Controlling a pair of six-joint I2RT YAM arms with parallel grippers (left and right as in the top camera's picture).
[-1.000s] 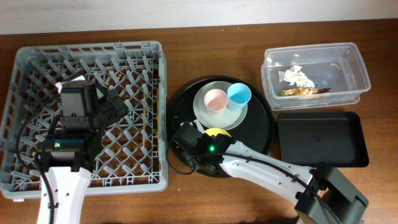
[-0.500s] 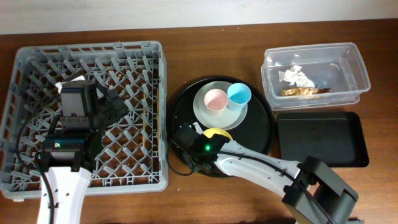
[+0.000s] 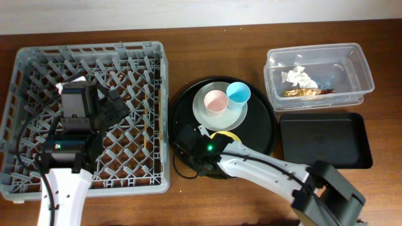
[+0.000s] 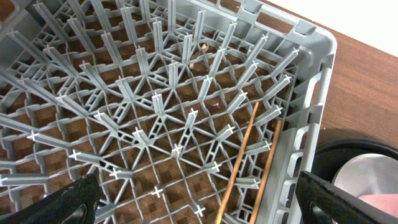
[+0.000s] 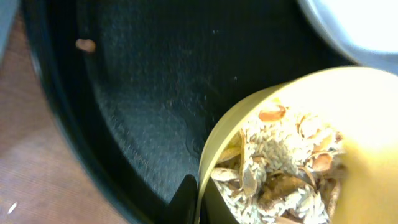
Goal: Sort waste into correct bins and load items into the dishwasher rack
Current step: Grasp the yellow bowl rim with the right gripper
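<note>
"Two arms, what's the right one on?"
"Right gripper (image 5: 198, 194) is pinched onto the rim of the yellow bowl (image 5: 354, 124), at the front of the round black tray (image 5: 143, 93). Food scraps (image 5: 280, 168) are inside it."
"And the left gripper (image 4: 196, 186)?"
"Jaws spread wide, holding nothing, over the dishwasher rack (image 4: 311, 68). The chopsticks (image 4: 239, 158) lie by its right wall."

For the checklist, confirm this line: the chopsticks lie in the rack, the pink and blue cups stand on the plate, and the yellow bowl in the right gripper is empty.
One error: the yellow bowl is not empty but holds food scraps, as the right wrist view shows. Otherwise right: chopsticks in the rack, pink cup and blue cup on the plate, right gripper pinching the bowl's rim.
</note>
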